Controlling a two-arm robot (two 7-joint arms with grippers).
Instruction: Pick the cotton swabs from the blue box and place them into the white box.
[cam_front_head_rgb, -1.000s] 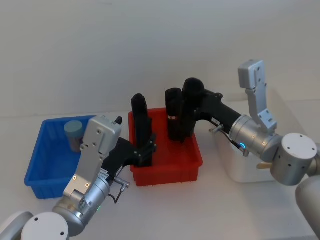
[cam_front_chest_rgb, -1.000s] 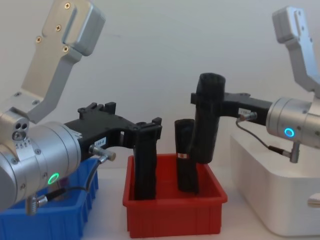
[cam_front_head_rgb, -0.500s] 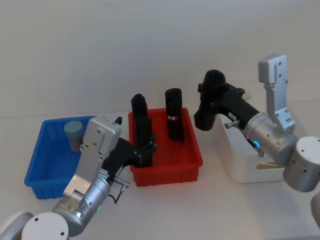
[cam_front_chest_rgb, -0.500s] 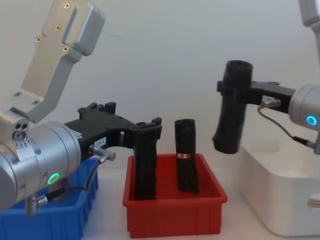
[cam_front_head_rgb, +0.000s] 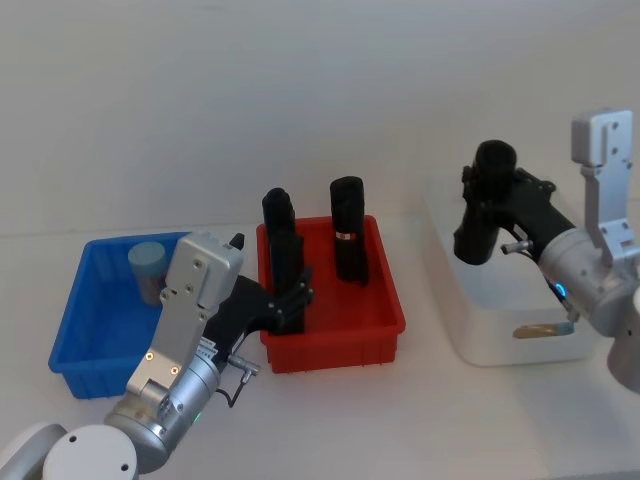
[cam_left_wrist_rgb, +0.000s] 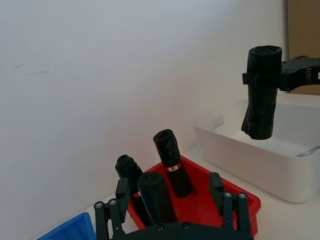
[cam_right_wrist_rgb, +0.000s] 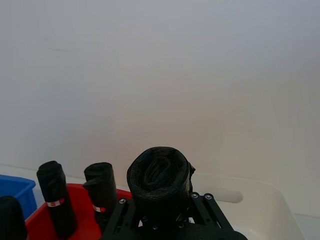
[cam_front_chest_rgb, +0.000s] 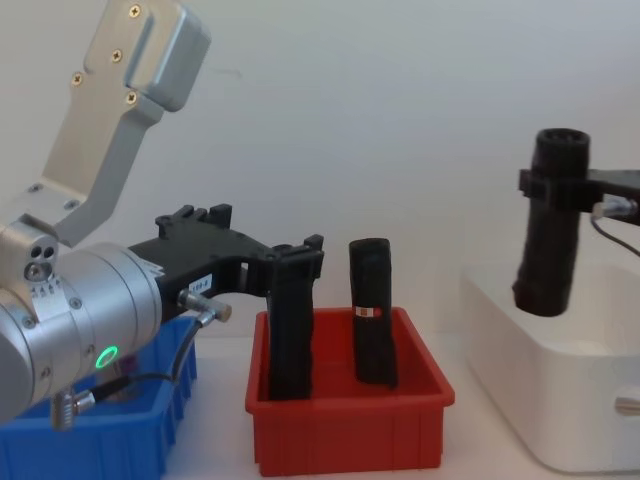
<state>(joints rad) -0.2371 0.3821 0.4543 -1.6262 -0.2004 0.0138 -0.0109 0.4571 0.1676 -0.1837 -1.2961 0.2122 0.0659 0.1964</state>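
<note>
White worktop aside, we hold our right end effector (cam_front_head_rgb: 487, 205) clamped on an upright black roll (cam_front_head_rgb: 483, 205) above the white box (cam_front_head_rgb: 505, 335), while the cotton swabs (cam_front_head_rgb: 147, 262) lie nearer our left end effector (cam_front_head_rgb: 290, 300), open around another black roll (cam_front_head_rgb: 282, 250).

Robot test bench or lab station suggested: bare white tabletop (cam_front_head_rgb: 330, 420) backed by plain white wall (cam_front_head_rgb: 300, 90), no furnishings or decoration seen. Three plastic sorting bins set in row: red bin (cam_front_head_rgb: 335, 340) in middle, blue box (cam_front_head_rgb: 85, 335) on its left, white box (cam_front_head_rgb: 500, 345) on its right.
</note>
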